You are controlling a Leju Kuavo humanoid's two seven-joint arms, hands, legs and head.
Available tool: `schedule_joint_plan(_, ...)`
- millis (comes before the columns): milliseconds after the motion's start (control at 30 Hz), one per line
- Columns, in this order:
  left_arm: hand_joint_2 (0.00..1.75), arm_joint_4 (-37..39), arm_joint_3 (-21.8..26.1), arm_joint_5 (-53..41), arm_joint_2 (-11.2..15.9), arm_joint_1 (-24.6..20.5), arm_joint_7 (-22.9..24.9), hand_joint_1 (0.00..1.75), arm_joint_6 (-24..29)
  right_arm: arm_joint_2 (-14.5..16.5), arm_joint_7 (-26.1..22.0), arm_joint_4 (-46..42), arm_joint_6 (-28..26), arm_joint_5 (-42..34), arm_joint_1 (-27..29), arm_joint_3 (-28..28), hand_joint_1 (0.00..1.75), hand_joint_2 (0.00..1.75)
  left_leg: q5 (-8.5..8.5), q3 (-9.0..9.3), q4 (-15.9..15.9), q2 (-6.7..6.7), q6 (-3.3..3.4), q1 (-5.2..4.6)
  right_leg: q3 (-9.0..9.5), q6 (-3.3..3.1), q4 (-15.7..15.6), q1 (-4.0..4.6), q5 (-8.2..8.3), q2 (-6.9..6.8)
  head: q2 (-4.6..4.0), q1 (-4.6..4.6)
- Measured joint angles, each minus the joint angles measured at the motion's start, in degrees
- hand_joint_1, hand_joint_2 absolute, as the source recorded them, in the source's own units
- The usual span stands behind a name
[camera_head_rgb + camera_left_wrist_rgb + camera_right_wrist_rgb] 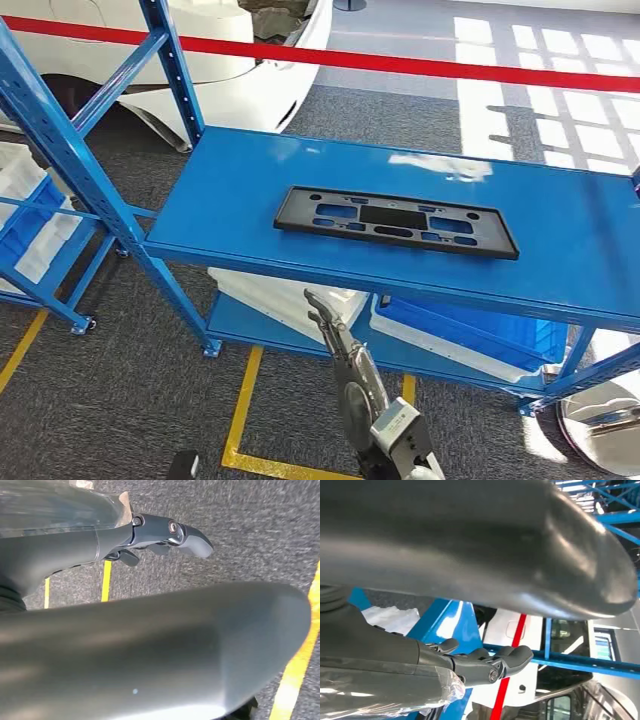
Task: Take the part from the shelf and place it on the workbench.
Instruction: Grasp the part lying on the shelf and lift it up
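Part (395, 222) flat on blue shelf (226, 200); right hand (336, 335) below, released; left hand (166, 535) released.

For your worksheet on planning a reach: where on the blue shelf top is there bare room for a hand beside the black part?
The shelf top is bare left of the black part, toward the upright post, and again right of it and behind it. The front strip is narrower. Below, white and blue bins crowd the lower level.

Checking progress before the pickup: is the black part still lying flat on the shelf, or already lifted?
Lying flat. In the head view the black part rests on the blue shelf, and the right hand is below the shelf edge, holding nothing.
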Motion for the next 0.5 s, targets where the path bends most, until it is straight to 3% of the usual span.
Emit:
schedule_joint_plan(100,0.00,0.01,0.02,-0.17,0.05,0.14,-0.27,0.00,-0.02,-0.02,-0.02,0.13,0.55,-0.02,-0.06,0.08,0.00,0.00,-0.92,-2.44,4.80,0.01,-0.56,0.35,0.02,0.04,0.05,-0.05,-0.06,0.01,0.00,0.02)
schedule_joint_plan(133,0.00,0.00,0.03,-0.26,0.08,0.17,-0.38,0.00,-0.03,-0.02,-0.06,0.19,0.84,-0.07,-0.10,0.13,0.00,0.00,0.07,-2.30,4.30,0.03,-0.79,0.53,0.06,0.13,0.13,-0.11,-0.13,0.04,0.00,0.01)
schedule_joint_plan(233,0.00,0.00,0.16,-0.43,0.25,0.07,-0.75,0.00,-0.07,0.00,-0.27,0.38,1.70,-0.40,-0.43,0.40,0.00,0.00,5.37,2.34,-5.89,0.13,-1.18,0.97,0.02,0.98,0.96,-0.34,-0.71,0.21,0.00,-0.04)
schedule_joint_plan(300,0.00,0.00,0.39,-0.49,0.33,-0.03,-0.98,0.00,-0.17,0.02,-0.50,0.56,2.26,-0.70,-0.82,0.72,0.00,0.00,6.25,4.00,-9.49,0.01,-0.46,0.83,-0.21,1.69,1.51,-0.25,-1.03,0.31,0.00,-0.08)
schedule_joint_plan(400,0.00,-0.01,0.83,-0.68,0.38,0.00,-1.14,0.00,-0.35,0.02,-0.97,0.70,2.78,-0.99,-1.27,1.17,0.00,0.00,6.27,4.00,-9.62,-0.11,0.99,0.56,-0.19,2.44,1.63,-0.44,-1.20,0.38,0.00,-0.09)
schedule_joint_plan(467,0.00,-0.01,0.94,-0.87,0.38,-0.07,-1.14,0.00,-0.38,0.02,-1.19,0.72,2.96,-1.17,-1.54,1.39,0.00,0.00,6.45,4.03,-9.77,-0.06,1.69,0.70,-1.23,2.90,4.29,-0.57,-3.21,0.37,0.00,-0.02)
schedule_joint_plan(500,0.00,-0.01,0.96,-0.96,0.38,-0.11,-1.14,0.00,-0.41,0.02,-1.27,0.73,3.01,-1.29,-1.62,1.46,0.00,0.00,6.48,4.03,-9.79,-0.04,1.90,0.71,-2.59,3.09,7.48,-0.61,-5.06,0.35,0.00,0.03)
